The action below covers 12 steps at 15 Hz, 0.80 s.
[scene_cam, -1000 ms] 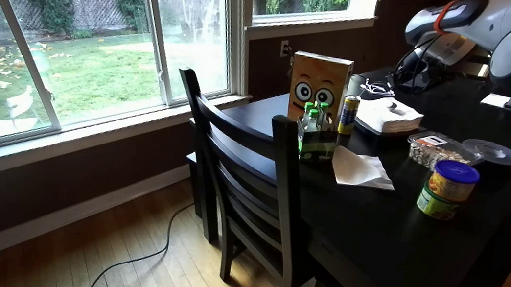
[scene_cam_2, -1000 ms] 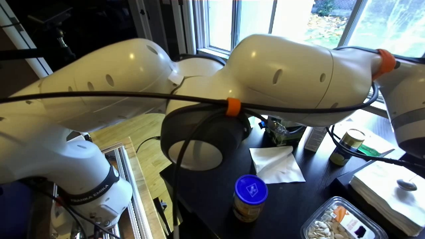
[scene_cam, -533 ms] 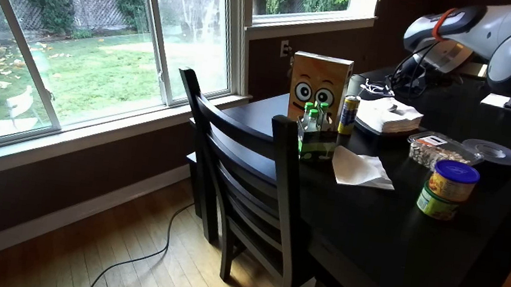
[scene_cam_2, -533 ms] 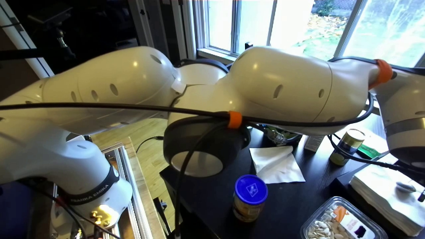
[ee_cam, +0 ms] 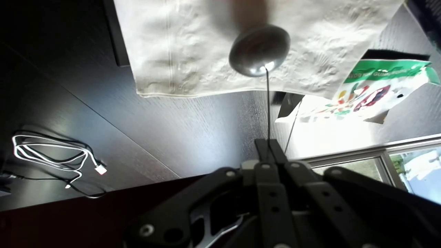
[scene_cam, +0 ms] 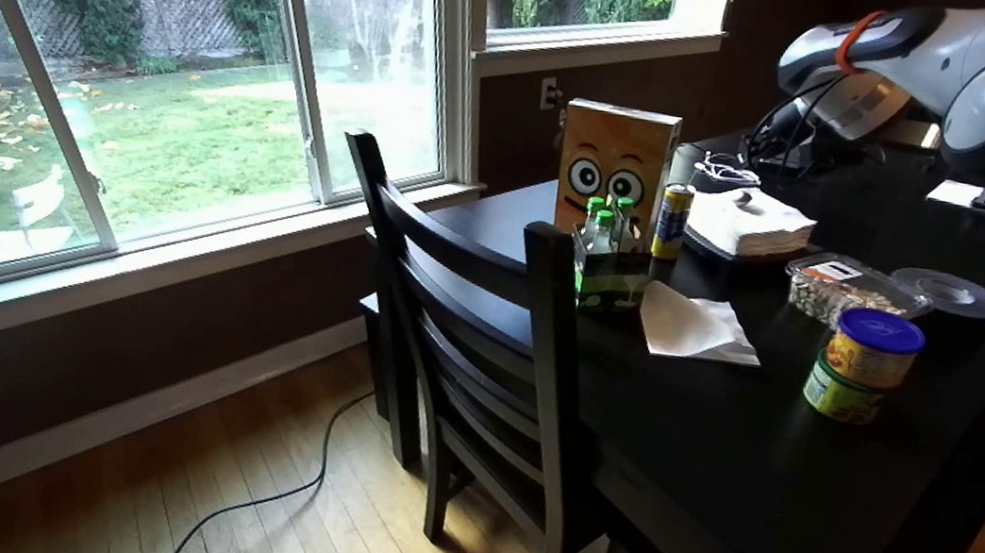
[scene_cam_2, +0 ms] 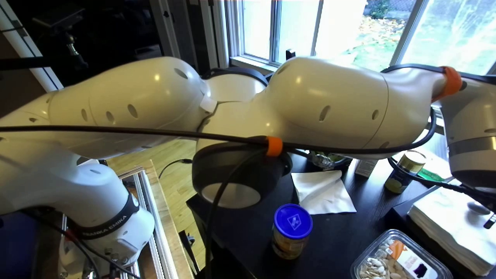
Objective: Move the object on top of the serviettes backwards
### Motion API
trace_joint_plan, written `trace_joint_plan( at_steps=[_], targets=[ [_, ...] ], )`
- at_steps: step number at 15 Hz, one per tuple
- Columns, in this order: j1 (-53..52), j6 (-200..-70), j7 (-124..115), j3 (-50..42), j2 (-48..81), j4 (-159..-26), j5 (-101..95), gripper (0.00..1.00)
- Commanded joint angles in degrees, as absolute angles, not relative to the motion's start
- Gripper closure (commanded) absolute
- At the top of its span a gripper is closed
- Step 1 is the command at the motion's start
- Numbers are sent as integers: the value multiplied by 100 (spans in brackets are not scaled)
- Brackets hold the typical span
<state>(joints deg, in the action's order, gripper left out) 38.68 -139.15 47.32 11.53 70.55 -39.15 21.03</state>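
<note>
Gripper: fingers drawn together with almost no gap, pinching the thin handle of the spoon. The bowl is over the serviettes, towards the edge facing the gripper in the wrist view; we see its shadow on the paper but cannot tell whether metal and paper touch.

Risk 1, pivot: so slim a handle gives the fingers little to bear on, and the bowl's weight sits out at the end, so we expect it may twist or sag.

Risk 2, drag: if we slide rather than lift, the bowl could catch the embossed paper and rumple the serviettes; pressing down could lever the handle loose.

Risk 3, direction: we cannot settle which way "backwards" runs; too long a pull towards that edge would likely take the bowl off the serviettes.

Farther out: the green-and-white packet is just beside the serviettes; a sideways swing might brush it. In an exterior view, the can and the clear tub are near the serviettes; a low, wide path could clip either. White cable, well apart from the serviettes: small concern.
</note>
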Motion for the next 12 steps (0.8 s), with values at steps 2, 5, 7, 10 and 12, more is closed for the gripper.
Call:
trace_joint_plan(
  at_steps=[2,5,7,10,12],
  targets=[
    [3931,-13940,4864,1289,7308,-3613,2170,100],
    [3934,-13897,4811,1267,7326,-3626,2155,71],
    [3925,-13877,4764,1241,7304,-3646,2138,63],
    [3856,-13792,4472,1048,7136,-3763,2021,43],
    [3723,-13678,3842,618,6926,-3941,1784,29]
  ],
)
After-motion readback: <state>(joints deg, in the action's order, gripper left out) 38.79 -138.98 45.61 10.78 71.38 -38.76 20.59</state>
